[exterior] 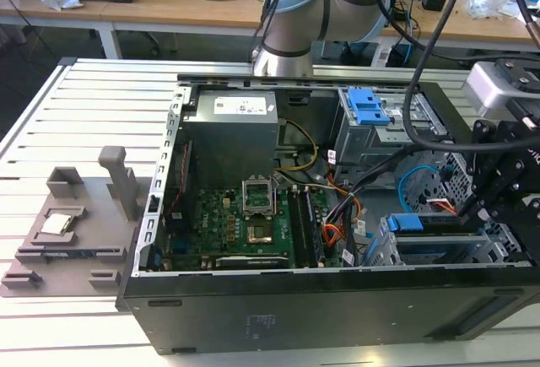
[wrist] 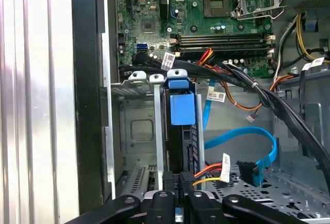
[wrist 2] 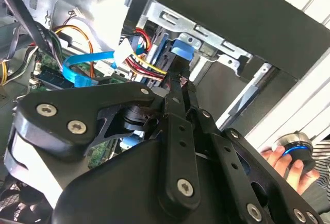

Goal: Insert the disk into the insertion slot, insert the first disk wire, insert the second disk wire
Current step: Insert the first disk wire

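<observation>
The disk (wrist: 178, 147) sits edge-on in the insertion slot of the silver cage (wrist: 135, 131), its blue caddy tab (wrist: 181, 108) facing the motherboard. In the exterior view the disk (exterior: 443, 223) lies in the cage (exterior: 392, 253) at the case's right. My gripper (wrist: 178, 185) is at the disk's rear edge, shut on the black plug of the first disk wire (wrist: 209, 170), the red-orange bundle with a white tag. In the second wrist view the fingertips (wrist 2: 175, 85) meet just below the blue tab (wrist 2: 181, 46). The second disk wire (wrist: 258, 136), light blue, loops loose beside the cage, its plug (wrist: 246, 171) free.
The motherboard (exterior: 245, 215) and power supply (exterior: 232, 131) fill the case's left. A blue-tabbed bay (exterior: 367, 105) stands at the back. A black cable bundle (wrist: 258, 92) crosses above the cage. A grey fixture (exterior: 76, 223) rests on the table. A person's hand (wrist 2: 281, 165) holds a round knob.
</observation>
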Robot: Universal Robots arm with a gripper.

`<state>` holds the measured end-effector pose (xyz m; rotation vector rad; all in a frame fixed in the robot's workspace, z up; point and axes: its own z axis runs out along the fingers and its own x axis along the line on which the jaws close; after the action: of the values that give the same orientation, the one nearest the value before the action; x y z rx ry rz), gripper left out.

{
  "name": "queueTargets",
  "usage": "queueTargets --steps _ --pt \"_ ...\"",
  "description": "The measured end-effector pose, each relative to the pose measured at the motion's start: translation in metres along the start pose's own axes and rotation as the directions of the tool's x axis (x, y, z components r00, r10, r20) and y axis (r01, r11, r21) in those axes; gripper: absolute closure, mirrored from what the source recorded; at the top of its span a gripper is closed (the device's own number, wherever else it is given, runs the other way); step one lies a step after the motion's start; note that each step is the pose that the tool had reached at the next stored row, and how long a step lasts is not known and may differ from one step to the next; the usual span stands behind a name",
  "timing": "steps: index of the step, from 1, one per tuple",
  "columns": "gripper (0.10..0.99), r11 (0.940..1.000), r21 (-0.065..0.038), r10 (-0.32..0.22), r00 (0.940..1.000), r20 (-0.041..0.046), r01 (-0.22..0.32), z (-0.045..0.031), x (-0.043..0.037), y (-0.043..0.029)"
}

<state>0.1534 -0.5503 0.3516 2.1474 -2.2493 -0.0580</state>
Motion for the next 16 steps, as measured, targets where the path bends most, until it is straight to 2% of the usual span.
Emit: queueTargets --steps 3,5,14,16 --pt "0.922 1.0 -0.001 -0.001 0.9999 0.0115 0.001 0.0006 -0.0057 0.0031" --pt "0.922 1.0 -0.001 -0.001 0.9997 0.0227 0.001 0.0019 -0.0088 0.0047" --pt "0.922 1.0 -0.001 -0.001 0.9996 0.0267 0.001 0.0058 -0.0089 0.0071" --pt "0.922 1.0 -0.001 -0.002 0.9995 0.0302 0.002 0.0094 -0.0088 0.0069"
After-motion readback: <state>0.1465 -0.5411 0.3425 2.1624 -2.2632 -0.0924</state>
